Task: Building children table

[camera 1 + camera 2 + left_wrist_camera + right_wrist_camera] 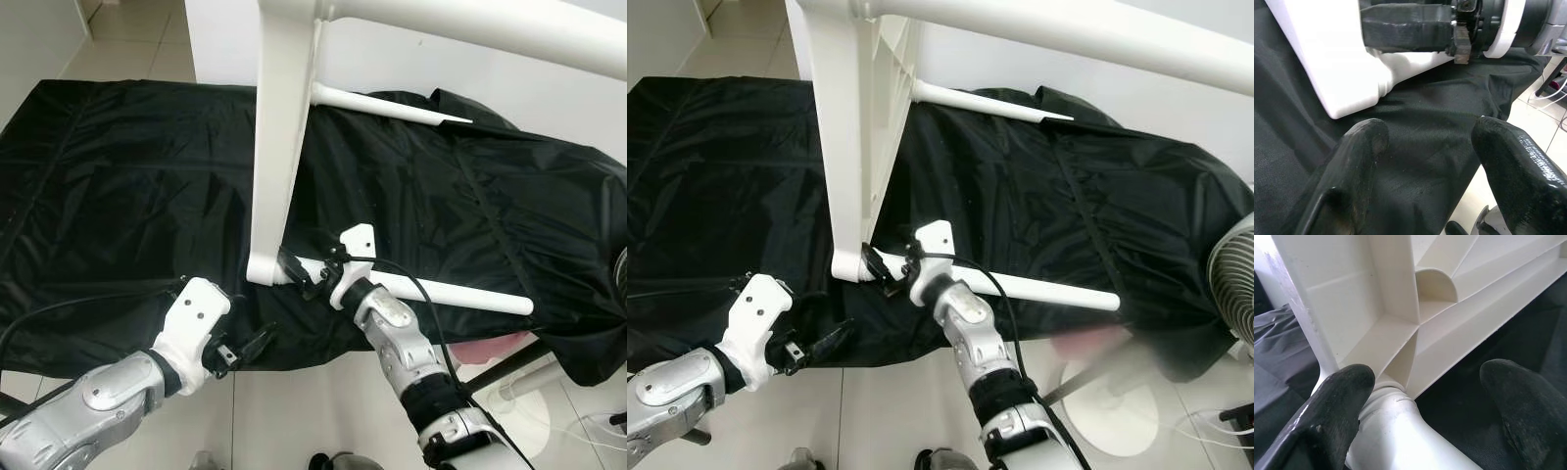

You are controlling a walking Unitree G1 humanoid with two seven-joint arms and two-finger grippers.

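A white plastic children's table top [279,137] stands on its edge on a surface draped in a black, creased fabric cover [127,196], its lower corner resting on the cover near the front edge. Its ribbed underside faces the robot's right, and the right wrist view shows those ribs meeting at a round socket. Three white tapered plastic legs are fitted to it. One upper leg [392,106] sticks out to the right above the cover, another [509,27] crosses the top of the head views, and the lower leg [460,292] lies along the cover from the bottom corner toward the right.

The right hand [312,273] is at that bottom corner, where the lower leg joins the table top. Its two black fingers [1332,416] are spread to either side of the leg's thick end and are not clamped on it; one finger looks to touch the leg's collar, though the close view makes contact hard to judge.

The left hand [250,345] hovers low at the front edge of the cover, just left of the corner, released and holding nothing, its fingers [1356,161] apart over the black fabric.

A white standing fan [1234,274] sits on the pale tiled floor [892,411] at the right.
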